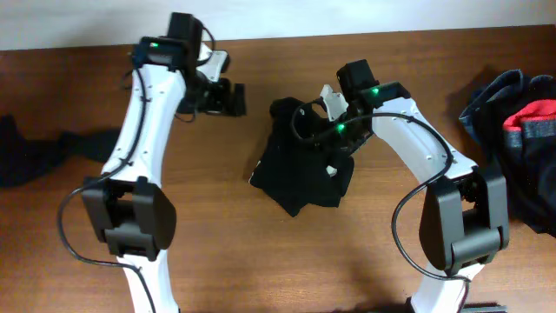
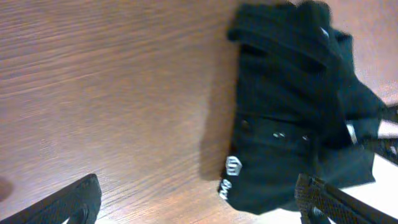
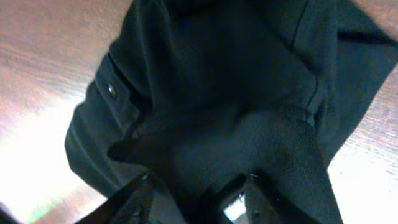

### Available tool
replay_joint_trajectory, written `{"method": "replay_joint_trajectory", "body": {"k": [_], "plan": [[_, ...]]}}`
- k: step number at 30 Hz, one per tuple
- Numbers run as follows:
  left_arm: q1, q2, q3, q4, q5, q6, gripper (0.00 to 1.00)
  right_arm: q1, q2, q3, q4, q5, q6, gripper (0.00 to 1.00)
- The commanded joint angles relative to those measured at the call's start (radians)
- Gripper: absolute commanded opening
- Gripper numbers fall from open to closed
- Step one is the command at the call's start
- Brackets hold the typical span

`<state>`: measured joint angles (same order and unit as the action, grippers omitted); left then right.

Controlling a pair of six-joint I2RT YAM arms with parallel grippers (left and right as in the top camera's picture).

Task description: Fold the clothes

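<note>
A black garment [image 1: 304, 169] with a button and a small white logo lies crumpled at the middle of the table. My right gripper [image 1: 311, 117] is at its far edge and is closing on a bunch of the fabric. In the right wrist view the garment [image 3: 211, 93] fills the frame and cloth lies between the parted fingers [image 3: 199, 202]. My left gripper [image 1: 234, 97] is open and empty, just left of the garment's far corner. In the left wrist view its fingers [image 2: 199, 211] are spread wide over bare wood, with the garment [image 2: 292, 112] to the right.
A dark garment [image 1: 35, 148] lies at the table's left edge. A pile of clothes [image 1: 521, 130] in blue-grey and red sits at the right edge. The wooden table [image 1: 217, 243] ends at a pale wall at the back.
</note>
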<state>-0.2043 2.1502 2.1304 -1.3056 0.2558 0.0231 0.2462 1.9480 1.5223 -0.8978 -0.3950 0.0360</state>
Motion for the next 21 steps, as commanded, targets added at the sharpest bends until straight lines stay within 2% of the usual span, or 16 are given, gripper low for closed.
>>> {"method": "replay_joint_trajectory", "body": {"k": [1,6,10,18,21], "plan": [[-0.042,-0.037,0.013,-0.016,-0.003,0.062,0.99,0.001,0.003,0.021,0.016,-0.016,-0.083,0.47],[-0.076,-0.037,0.013,-0.02,-0.022,0.061,0.99,0.002,0.005,0.021,0.023,-0.021,-0.093,0.37],[-0.079,-0.037,0.013,-0.02,-0.021,0.061,0.99,0.003,0.005,0.021,0.011,-0.074,-0.137,0.37],[-0.08,-0.048,0.014,-0.027,-0.004,0.061,0.99,0.006,0.005,0.019,-0.011,-0.103,-0.137,0.35],[-0.087,-0.061,0.014,-0.027,0.003,0.061,0.99,0.019,0.005,0.019,-0.022,-0.106,-0.151,0.31]]}}
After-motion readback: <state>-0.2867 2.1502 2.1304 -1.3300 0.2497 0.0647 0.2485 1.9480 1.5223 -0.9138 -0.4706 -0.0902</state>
